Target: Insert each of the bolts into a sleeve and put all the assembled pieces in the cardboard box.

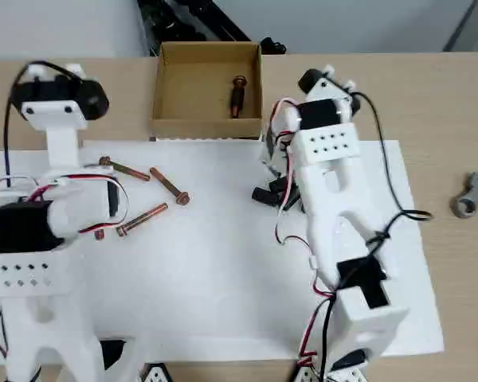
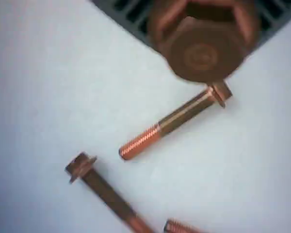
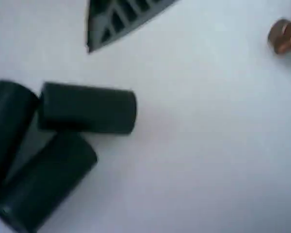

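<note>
My left gripper (image 1: 103, 227) hangs low over the white mat (image 1: 223, 270), shut on a copper bolt (image 2: 201, 41) whose hex head faces the left wrist camera. Three more bolts lie loose on the mat beside it: one nearest (image 1: 143, 219) (image 2: 172, 121), one farther out (image 1: 170, 185) (image 2: 104, 191) and one behind (image 1: 123, 169). My right gripper (image 1: 277, 171) is just above three black sleeves (image 3: 87, 109) (image 1: 264, 195), which lie touching in a cluster. The cardboard box (image 1: 163, 87) at the back holds one assembled bolt and sleeve (image 1: 238, 95).
A grey metal part (image 1: 470, 195) lies on the bare table at far right. Red and black cables hang from both arms. The mat's middle and front are open.
</note>
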